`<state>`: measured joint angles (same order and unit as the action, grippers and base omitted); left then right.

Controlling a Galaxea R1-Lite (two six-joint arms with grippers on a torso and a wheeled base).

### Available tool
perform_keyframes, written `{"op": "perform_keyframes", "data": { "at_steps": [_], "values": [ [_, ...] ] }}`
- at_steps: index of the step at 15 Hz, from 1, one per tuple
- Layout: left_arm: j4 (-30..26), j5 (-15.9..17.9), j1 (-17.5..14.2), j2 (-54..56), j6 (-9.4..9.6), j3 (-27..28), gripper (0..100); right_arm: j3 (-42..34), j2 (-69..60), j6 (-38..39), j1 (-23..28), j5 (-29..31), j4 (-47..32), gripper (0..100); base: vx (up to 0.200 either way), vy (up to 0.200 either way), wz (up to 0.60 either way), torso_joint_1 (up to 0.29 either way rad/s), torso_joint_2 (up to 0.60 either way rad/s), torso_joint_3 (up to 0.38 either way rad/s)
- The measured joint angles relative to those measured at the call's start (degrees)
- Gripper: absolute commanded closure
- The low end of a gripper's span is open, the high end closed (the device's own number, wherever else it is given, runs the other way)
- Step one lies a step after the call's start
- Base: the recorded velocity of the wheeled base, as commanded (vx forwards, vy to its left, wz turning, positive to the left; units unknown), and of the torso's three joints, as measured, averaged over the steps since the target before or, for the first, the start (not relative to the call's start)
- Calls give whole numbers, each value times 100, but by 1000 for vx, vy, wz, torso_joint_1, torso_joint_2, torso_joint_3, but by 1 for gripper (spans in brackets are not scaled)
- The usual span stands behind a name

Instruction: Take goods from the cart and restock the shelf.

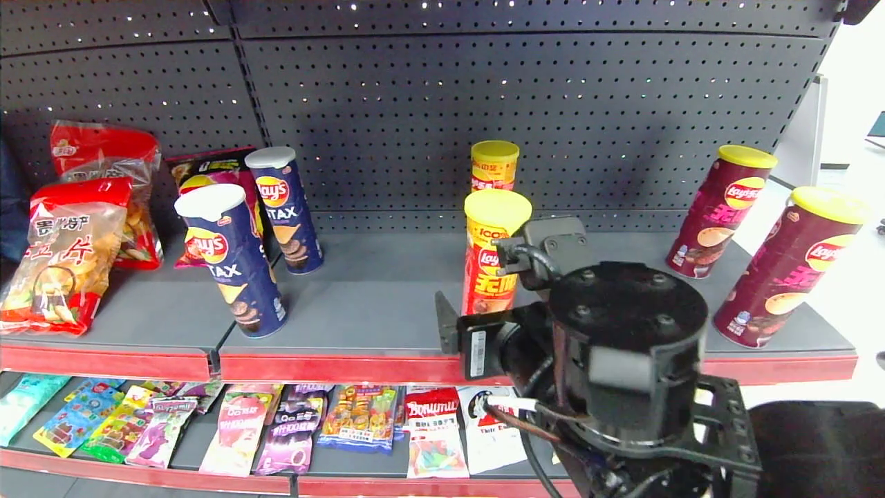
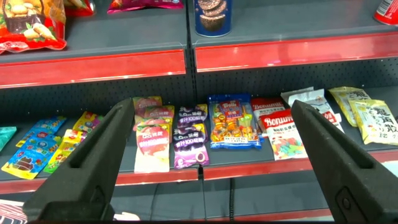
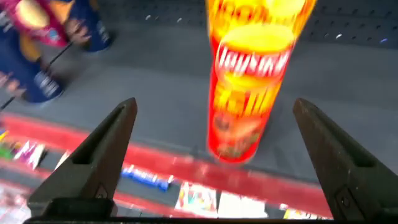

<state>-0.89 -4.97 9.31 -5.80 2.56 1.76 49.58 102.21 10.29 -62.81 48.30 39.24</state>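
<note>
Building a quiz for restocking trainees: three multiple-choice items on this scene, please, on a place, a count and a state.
1. Where does the nearer red-and-yellow chip can stand? A upper shelf B lower shelf C floor
2. How many maroon chip cans? A one B two C four
3. The right gripper is: A open B shut on a can C shut on a bag
Answers: A, it stands near that shelf's front edge; B, two stand at the right end; A, spread wide, holding nothing.

Two blue cans (image 1: 231, 259), two yellow-red cans (image 1: 492, 252), two maroon cans (image 1: 719, 211), two red bags (image 1: 62, 256).
</note>
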Motion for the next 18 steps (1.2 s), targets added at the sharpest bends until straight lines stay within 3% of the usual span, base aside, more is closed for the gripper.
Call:
{"op": "perform_keyframes", "data": {
  "at_steps": [2,5,8,10,14,18],
  "values": [
    [0,-2,0,0,0,0,0,-625,-218,52,22,-276,-5,0,0,0,0,0,0,0],
    [0,0,0,0,0,0,0,-1389,-596,-57,562,-1471,0,0,0,0,0,0,0,0],
    [0,0,0,0,0,0,0,-1571,-1023,-608,1000,-2799,4,0,0,0,0,0,0,0],
    [0,2,0,0,0,0,0,-1579,-1335,-1083,1100,-3257,2,0,0,0,0,0,0,0],
    [2,35,0,0,0,0,0,-1314,-1894,-1976,1373,-3262,-21,0,0,0,0,0,0,0],
    [0,77,0,0,-5,0,0,-1369,-2826,-2400,2387,-3172,-279,0,0,0,0,0,0,0]
  ]
}}
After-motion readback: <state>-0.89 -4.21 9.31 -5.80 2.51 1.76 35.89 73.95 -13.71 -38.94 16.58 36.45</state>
